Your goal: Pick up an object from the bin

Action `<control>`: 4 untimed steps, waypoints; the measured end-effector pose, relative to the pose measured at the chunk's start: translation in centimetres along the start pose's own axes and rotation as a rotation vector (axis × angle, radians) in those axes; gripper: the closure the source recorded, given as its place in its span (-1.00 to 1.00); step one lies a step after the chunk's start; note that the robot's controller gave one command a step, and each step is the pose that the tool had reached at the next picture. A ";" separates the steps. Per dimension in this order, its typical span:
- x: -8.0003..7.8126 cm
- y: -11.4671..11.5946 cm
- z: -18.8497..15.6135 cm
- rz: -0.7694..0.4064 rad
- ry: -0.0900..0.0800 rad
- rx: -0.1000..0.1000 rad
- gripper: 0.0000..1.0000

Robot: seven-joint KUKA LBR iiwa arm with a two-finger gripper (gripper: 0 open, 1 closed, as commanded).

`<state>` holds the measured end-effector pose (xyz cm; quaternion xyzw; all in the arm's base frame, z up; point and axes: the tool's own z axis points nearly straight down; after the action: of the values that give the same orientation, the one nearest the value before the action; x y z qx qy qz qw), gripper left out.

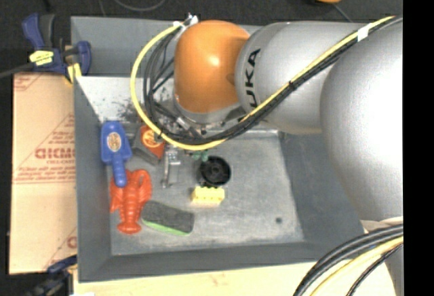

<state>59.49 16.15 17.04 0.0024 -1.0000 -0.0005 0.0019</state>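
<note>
My gripper point(170, 174) hangs low over the bin's floor, left of the middle, under the orange wrist cover. Nothing shows in its grasp. A small orange and black thing point(152, 141) lies just up and left of it. A black ridged disc point(214, 170) sits to its right, with a yellow studded brick point(207, 197) just below that disc. A red toy lobster point(130, 199) lies down and left of the gripper. A dark grey sponge with a green underside point(167, 218) rests below it, beside the lobster's tail.
A blue plastic toy with a round head and a handle point(114, 149) lies along the bin's left wall, above the lobster. The arm covers the bin's back and right side. Bare floor shows at the front right.
</note>
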 end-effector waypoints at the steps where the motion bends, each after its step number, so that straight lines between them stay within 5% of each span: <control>1: -0.1 -0.1 -0.5 0.003 -0.006 -0.001 -1.00; 2: 1.2 -3.9 0.7 -0.033 -0.009 -0.001 -1.00; 3: -1.5 -7.9 0.6 0.006 -0.006 0.000 -1.00; 4: -2.0 -11.4 2.7 0.023 -0.013 0.000 -1.00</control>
<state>61.56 4.81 14.29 -0.0092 -0.9999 -0.0007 -0.0046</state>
